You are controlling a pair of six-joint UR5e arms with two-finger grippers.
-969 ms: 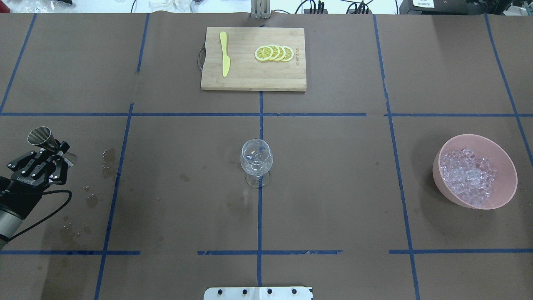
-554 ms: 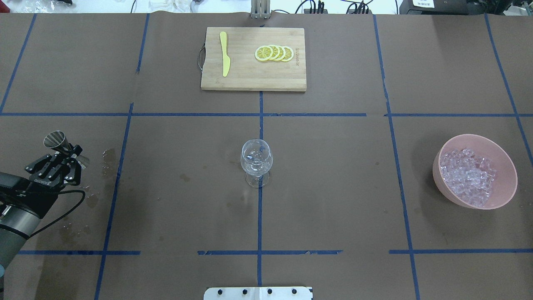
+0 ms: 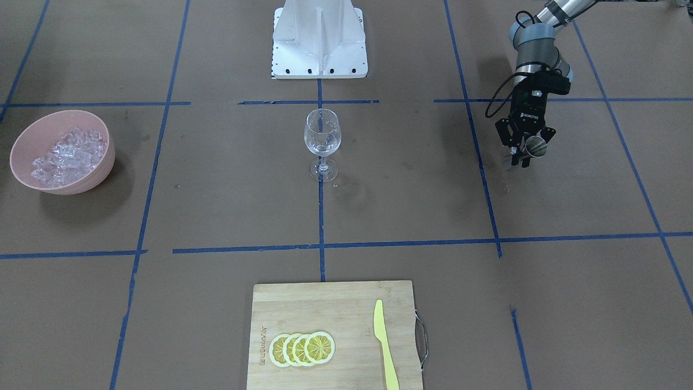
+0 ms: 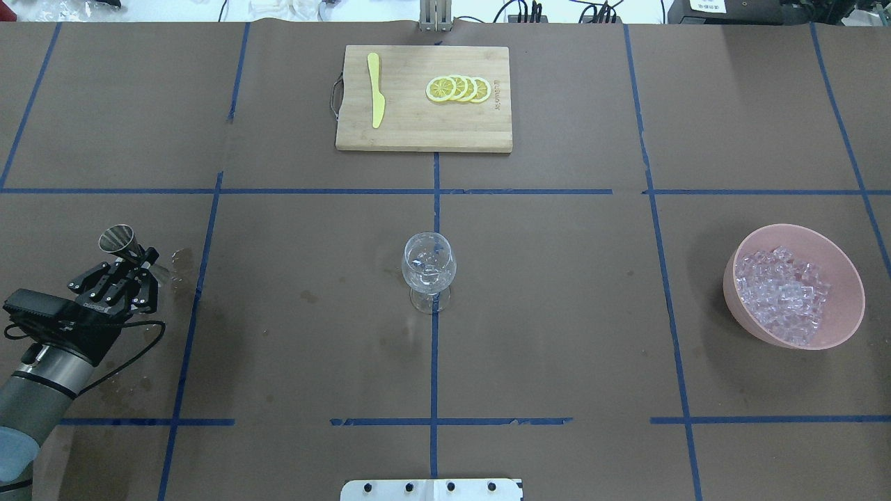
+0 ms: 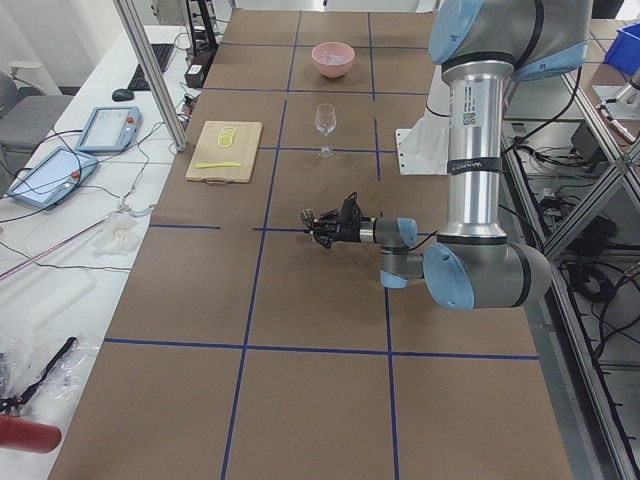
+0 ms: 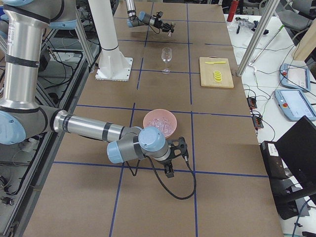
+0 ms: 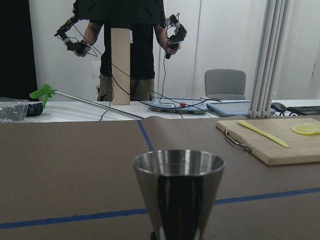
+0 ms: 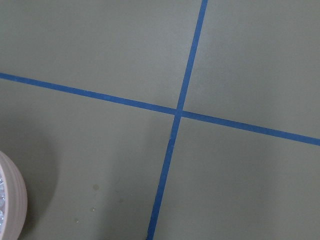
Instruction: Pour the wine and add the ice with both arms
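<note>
My left gripper (image 4: 125, 275) is shut on a steel jigger (image 4: 118, 240) and holds it low over the table's left side, well left of the wine glass (image 4: 429, 268). In the left wrist view the jigger (image 7: 178, 190) stands upright with its mouth up. The clear wine glass (image 3: 322, 135) stands at the table's middle on a blue tape line. The ice (image 4: 783, 296) is heaped in a pink bowl (image 4: 731, 278) at the right. My right gripper (image 6: 169, 168) shows only in the exterior right view, near the bowl (image 6: 160, 121); it is open.
A wooden cutting board (image 4: 418, 132) with lemon slices (image 4: 459, 89) and a yellow knife (image 4: 376, 90) lies at the far middle. Wet stains (image 4: 182, 268) mark the brown paper near the left gripper. The white pedestal base (image 3: 319, 49) stands at the near edge.
My left gripper has moved to the right with the jigger, a little toward the wine glass. The glass, the bowl and the board have not moved.
</note>
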